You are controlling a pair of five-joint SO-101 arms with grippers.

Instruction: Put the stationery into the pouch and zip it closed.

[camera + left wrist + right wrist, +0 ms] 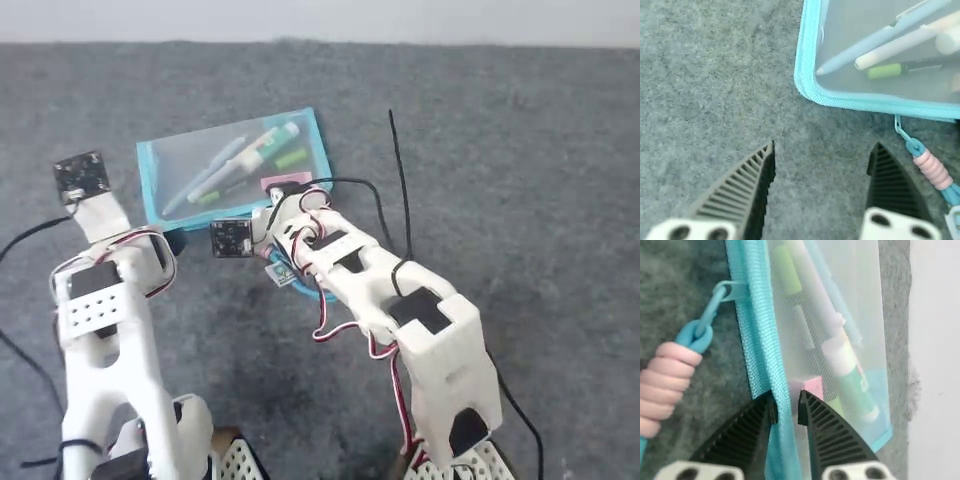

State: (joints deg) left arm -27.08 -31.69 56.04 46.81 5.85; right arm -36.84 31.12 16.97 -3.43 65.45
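Teal-edged mesh pouch (pixel 235 165) lies on the grey mat (pixel 500 150), pens (pixel 222 165) inside. Right gripper (pixel 786 400), arm stretched forward, pinches the pouch's zip edge, its jaws nearly together on the tape. Left gripper (pixel 824 150) hangs spread wide over bare mat, grasping nothing, just beside a pouch corner and near the pink pull (pixel 932 167). Glue stick (pixel 850 365) print is too blurred to read.

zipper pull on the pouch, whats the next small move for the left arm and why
Probably shift the left gripper sideways to the zipper pull and close on it. Its jaws stand open over bare carpet with the pull just beside one finger, while the right gripper pinches the pouch by its teal edge. The pens already lie inside, so zipping looks like what remains.
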